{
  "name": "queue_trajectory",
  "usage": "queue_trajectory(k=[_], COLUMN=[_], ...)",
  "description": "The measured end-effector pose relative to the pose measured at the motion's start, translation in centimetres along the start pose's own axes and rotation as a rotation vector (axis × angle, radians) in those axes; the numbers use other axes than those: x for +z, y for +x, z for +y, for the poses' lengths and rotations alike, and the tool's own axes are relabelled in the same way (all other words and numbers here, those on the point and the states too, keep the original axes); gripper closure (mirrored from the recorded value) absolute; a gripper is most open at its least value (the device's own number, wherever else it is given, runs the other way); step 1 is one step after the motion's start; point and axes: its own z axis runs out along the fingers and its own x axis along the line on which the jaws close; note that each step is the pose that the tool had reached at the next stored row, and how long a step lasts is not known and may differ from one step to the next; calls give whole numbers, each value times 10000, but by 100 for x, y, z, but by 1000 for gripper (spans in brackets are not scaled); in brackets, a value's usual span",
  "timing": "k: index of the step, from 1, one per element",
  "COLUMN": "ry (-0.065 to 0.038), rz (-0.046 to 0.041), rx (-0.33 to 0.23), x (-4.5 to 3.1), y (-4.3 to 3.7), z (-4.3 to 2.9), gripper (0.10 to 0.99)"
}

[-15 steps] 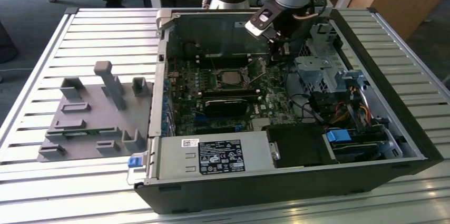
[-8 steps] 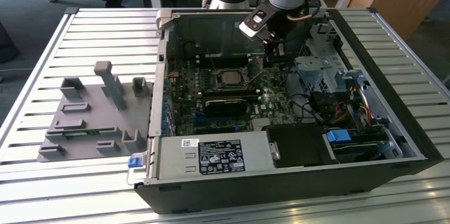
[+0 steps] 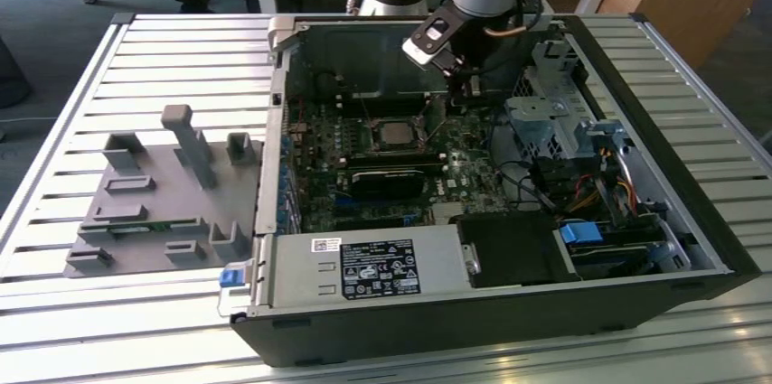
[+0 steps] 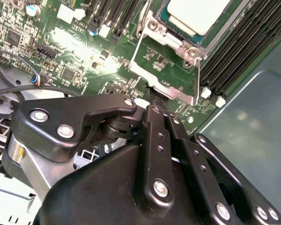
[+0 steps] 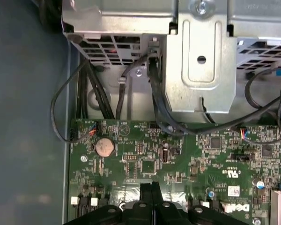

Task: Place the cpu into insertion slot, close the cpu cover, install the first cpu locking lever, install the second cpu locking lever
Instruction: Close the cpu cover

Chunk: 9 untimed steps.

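Note:
The cpu [image 4: 196, 14] lies pale face up in the insertion slot [image 4: 155, 27] on the green board; in the exterior view it sits mid-board [image 3: 392, 136]. The cpu cover [image 4: 171, 90], a silver frame with the board showing through its cut-out, stands swung open off the slot. My gripper [image 4: 153, 96] has its black fingers pressed together, shut, tips against the cover's outer edge; whether they pinch it I cannot tell. In the exterior view the gripper [image 3: 462, 99] hangs just to the right of the slot. In the first wrist view the fingertips [image 5: 151, 186] hover over the board.
Long black memory slots [image 4: 234, 51] run beside the slot. A black card [image 3: 392, 176] lies in front of it, a power supply [image 3: 362, 266] nearer. A metal drive cage [image 5: 201, 56] and black cables [image 5: 159, 108] crowd the board's edge. A grey fixture [image 3: 157, 203] is at the exterior view's left.

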Motion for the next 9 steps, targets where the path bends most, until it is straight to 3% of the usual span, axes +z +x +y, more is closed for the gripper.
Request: queue_trajectory(k=[9], ry=[0], rz=[-1], rx=[0], x=[1], y=[1], z=[-83], gripper=[980])
